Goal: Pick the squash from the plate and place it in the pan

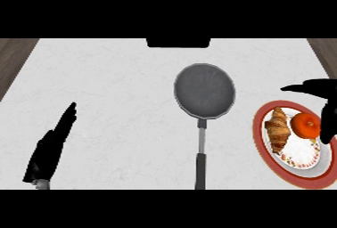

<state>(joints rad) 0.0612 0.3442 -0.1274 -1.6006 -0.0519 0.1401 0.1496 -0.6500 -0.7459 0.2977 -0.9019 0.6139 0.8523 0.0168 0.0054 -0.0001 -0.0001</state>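
A round orange squash [305, 125] lies on a red-rimmed white plate [263, 147] at the right, beside a brown croissant [278, 129]. My right hand [322, 95] hovers over the plate's far right part, fingers stretched left above the plate and thumb hanging down just right of the squash; it holds nothing. A dark grey pan [204, 91] sits in the middle of the counter, with its long handle [201, 158] pointing toward me. My left hand [52, 144] rests open at the lower left, fingers straight and pointing away.
The pale marble counter [118, 80] spreads between the left hand and the pan. Wood flooring shows past its far left and far right corners. A dark block [178, 42] sits at the counter's far edge.
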